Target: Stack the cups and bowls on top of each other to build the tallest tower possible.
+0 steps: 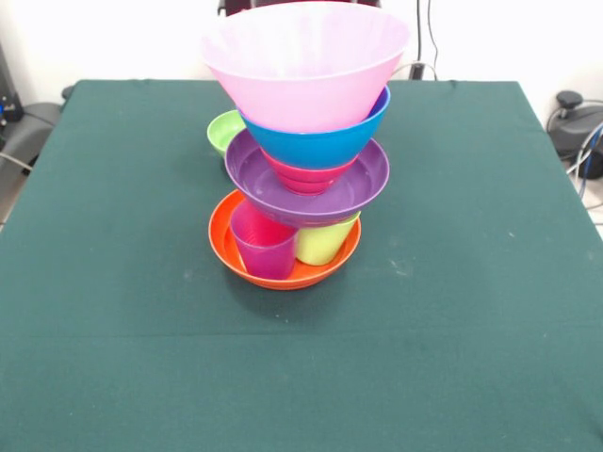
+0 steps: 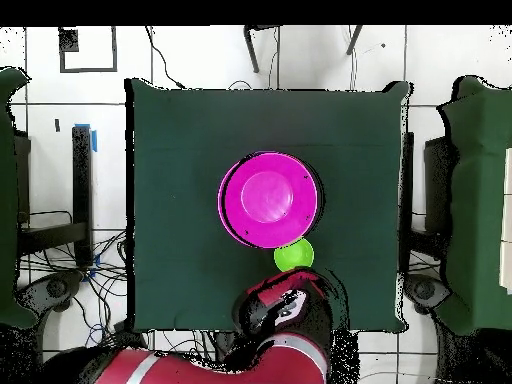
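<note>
1. And there it stands: the tower, rising from the middle of the green table.
2. At the bottom, the orange bowl sits flat on the cloth.
3. Inside that orange bowl, two tumblers stand side by side: the purple cup and the lime green cup just beside it.
4. Resting on those cups is the purple bowl, wide and shallow, tipped a little.
5. In the purple bowl's hollow sits the red bowl, and on it the blue bowl.
6. Crowning it all is the big pink bowl, mouth up; from overhead its disc hides everything beneath.
7. One straggler: the small green bowl sits on the cloth just behind the tower, close to the purple bowl's rim; from above it lies between the tower and the arm.
8. The red and black arm hangs at the table's edge beyond that green bowl; whether the claw is apart or together, I cannot tell.
</note>
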Tool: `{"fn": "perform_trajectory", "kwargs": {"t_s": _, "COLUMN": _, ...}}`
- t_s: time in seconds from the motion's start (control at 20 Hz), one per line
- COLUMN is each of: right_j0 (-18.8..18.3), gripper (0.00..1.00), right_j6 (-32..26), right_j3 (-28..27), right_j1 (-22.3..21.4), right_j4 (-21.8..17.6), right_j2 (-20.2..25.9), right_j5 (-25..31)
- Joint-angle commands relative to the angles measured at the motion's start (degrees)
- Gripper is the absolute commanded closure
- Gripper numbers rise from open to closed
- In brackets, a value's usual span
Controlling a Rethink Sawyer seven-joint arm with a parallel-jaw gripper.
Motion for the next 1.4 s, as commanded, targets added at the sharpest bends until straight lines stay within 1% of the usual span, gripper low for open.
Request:
{"fn": "perform_trajectory", "kwargs": {"t_s": 0.05, "right_j0": -0.8, "gripper": 1.00, "right_j6": 0.2, "right_j3": 0.2, "right_j1": 1.0, "right_j4": 0.7, "right_j2": 8.8, "right_j5": 0.7}}
{"fn": "perform_trajectory", "kwargs": {"t_s": 0.2, "right_j0": -0.1, "gripper": 1.00, "right_j6": 0.2, "right_j3": -0.8, "right_j1": 1.5, "right_j4": -0.7, "right_j2": 8.5, "right_j5": -1.6}}
{"fn": "perform_trajectory", "kwargs": {"t_s": 0.25, "right_j0": -0.3, "gripper": 0.00, "right_j6": 0.1, "right_j3": -0.9, "right_j1": 1.5, "right_j4": -1.0, "right_j2": 8.8, "right_j5": -2.2}}
{"fn": "perform_trajectory", "kwargs": {"t_s": 0.4, "right_j0": -1.2, "gripper": 0.00, "right_j6": 0.2, "right_j3": -0.7, "right_j1": 1.4, "right_j4": -0.9, "right_j2": 9.6, "right_j5": -3.1}}
{"fn": "perform_trajectory", "kwargs": {"t_s": 0.45, "right_j0": -1.4, "gripper": 0.00, "right_j6": 0.0, "right_j3": -0.8, "right_j1": 1.5, "right_j4": -0.7, "right_j2": 10.0, "right_j5": -2.5}}
{"fn": "perform_trajectory", "kwargs": {"t_s": 0.7, "right_j0": -0.7, "gripper": 0.00, "right_j6": 0.7, "right_j3": -1.5, "right_j1": 2.3, "right_j4": -0.7, "right_j2": 9.8, "right_j5": -3.4}}
{"fn": "perform_trajectory", "kwargs": {"t_s": 1.1, "right_j0": 1.0, "gripper": 0.00, "right_j6": 2.0, "right_j3": -3.9, "right_j1": 5.9, "right_j4": -0.8, "right_j2": 8.6, "right_j5": -5.9}}
{"fn": "perform_trajectory", "kwargs": {"t_s": 1.4, "right_j0": 2.3, "gripper": 0.00, "right_j6": 3.0, "right_j3": -5.9, "right_j1": 9.6, "right_j4": -0.5, "right_j2": 7.1, "right_j5": -8.9}}
